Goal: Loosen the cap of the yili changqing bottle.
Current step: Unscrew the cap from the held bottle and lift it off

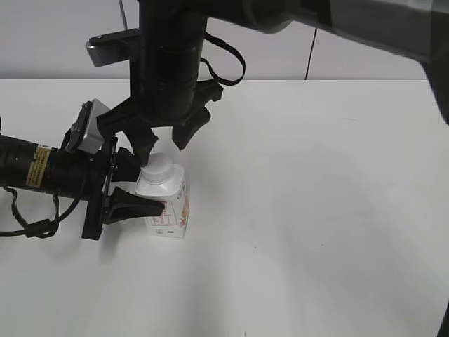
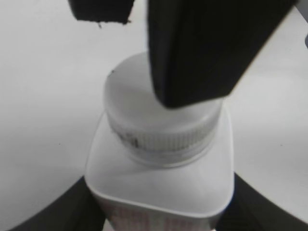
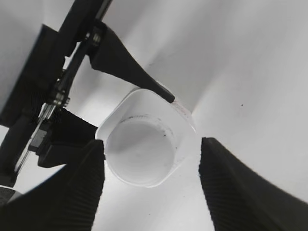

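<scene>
The yili changqing bottle (image 1: 170,212) stands upright on the white table, white with red printing on its side. Its white ribbed cap (image 1: 158,167) sits on the neck. My left gripper (image 1: 144,191) reaches in from the left and is part open around the bottle's body; its two dark fingers flank the bottle (image 2: 159,185) in the left wrist view. My right gripper (image 1: 163,147) hangs straight above the cap and is open. In the right wrist view its fingers (image 3: 151,192) stand either side of the cap (image 3: 139,151), the left one close, the right one apart.
The white table (image 1: 316,210) stretches to the right and front of the bottle. A pale wall runs behind it. The right arm's black wrist and cable hang over the bottle.
</scene>
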Motion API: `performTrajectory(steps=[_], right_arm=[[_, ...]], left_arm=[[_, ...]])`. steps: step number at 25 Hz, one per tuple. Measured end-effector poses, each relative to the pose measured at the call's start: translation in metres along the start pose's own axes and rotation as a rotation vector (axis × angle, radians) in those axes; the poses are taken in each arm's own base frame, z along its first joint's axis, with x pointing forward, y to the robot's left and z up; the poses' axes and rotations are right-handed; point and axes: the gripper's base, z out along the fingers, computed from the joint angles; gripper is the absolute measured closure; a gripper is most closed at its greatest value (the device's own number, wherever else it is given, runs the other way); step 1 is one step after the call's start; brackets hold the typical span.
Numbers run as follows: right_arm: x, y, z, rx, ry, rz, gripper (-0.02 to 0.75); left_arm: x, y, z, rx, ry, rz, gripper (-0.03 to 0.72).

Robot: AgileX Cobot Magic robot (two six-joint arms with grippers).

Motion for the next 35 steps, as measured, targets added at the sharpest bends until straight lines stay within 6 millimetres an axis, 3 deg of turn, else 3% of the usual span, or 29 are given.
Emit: performTrajectory(steps=[35], right_arm=[[0.001,0.002,0.015,-0.034,0.032,0.017,0.246]], left_arm=[[0.000,0.000,0.000,0.001,0.000,0.001,0.303]])
